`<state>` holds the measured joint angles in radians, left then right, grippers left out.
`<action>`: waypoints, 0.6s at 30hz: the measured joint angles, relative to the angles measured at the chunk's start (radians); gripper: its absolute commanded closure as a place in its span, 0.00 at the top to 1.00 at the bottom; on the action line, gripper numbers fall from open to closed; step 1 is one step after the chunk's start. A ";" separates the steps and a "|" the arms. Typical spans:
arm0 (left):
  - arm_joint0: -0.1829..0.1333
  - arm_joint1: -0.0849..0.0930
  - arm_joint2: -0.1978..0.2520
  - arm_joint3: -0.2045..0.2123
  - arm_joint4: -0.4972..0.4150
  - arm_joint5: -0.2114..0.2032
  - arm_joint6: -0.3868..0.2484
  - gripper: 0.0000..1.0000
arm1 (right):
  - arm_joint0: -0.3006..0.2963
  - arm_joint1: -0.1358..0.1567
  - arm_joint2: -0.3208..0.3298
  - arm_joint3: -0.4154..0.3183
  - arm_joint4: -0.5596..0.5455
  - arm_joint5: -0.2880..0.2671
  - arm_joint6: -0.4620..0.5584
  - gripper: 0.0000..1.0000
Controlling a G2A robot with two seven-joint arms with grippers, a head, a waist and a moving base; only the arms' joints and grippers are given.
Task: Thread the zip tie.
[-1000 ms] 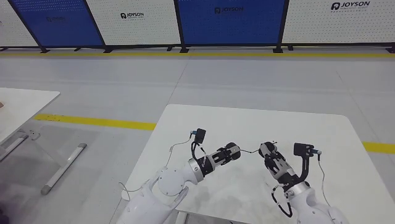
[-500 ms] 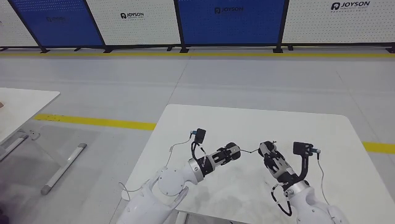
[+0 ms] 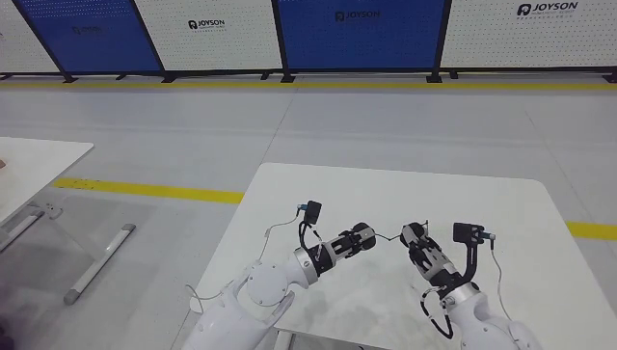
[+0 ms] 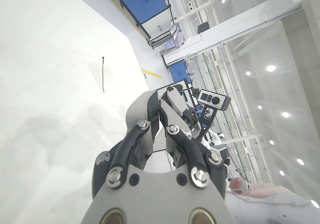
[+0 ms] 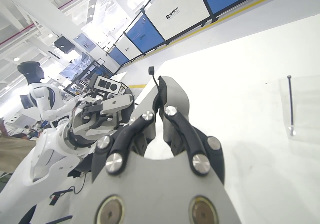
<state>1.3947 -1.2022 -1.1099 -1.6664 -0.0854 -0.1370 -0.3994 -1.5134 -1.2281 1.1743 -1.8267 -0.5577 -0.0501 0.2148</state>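
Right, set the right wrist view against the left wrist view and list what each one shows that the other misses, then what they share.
Right wrist view only: the head of the zip tie sticking out past the shut fingertips of the right pincer. Left wrist view only: the left pincer with its pads pressed together, and the right arm's wrist camera beyond it. Both: a spare zip tie lying flat on a clear sheet on the white table.
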 measured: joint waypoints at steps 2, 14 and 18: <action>0.000 0.000 0.000 0.000 0.000 0.000 0.000 0.00 | 0.000 -0.001 -0.001 0.001 0.007 0.000 -0.006 0.00; 0.000 0.000 0.000 0.000 0.000 0.000 0.000 0.00 | -0.029 -0.001 0.030 -0.012 0.028 -0.016 -0.030 0.00; 0.000 0.000 0.000 0.000 0.000 0.000 0.000 0.00 | -0.033 -0.002 0.031 -0.016 0.028 -0.021 -0.031 0.00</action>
<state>1.3947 -1.2022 -1.1099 -1.6664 -0.0854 -0.1370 -0.3994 -1.5462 -1.2297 1.2052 -1.8429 -0.5293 -0.0708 0.1834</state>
